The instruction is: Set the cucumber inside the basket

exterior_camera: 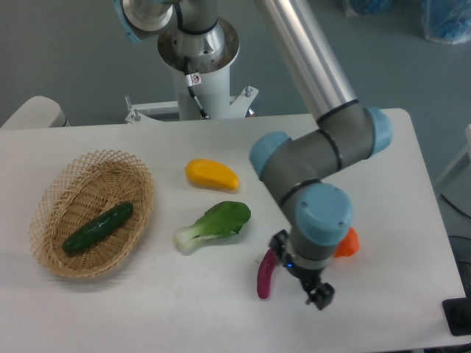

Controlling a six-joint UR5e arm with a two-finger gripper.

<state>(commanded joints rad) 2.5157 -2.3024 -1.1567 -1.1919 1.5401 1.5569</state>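
Observation:
The cucumber (97,229), slim, dark green and glossy, lies slanted inside the oval wicker basket (53,193) at the left of the table. My gripper (315,291) is far to the right, near the table's front edge, pointing down beside the purple eggplant (265,275). It holds nothing that I can see. Its fingers are small and partly hidden by the wrist, but the jaws stand open.
A yellow vegetable (212,175) lies mid-table, a green-and-white bok choy (214,224) just in front of it. An orange object (347,243) is partly hidden behind my wrist. The robot base (199,51) stands at the back edge.

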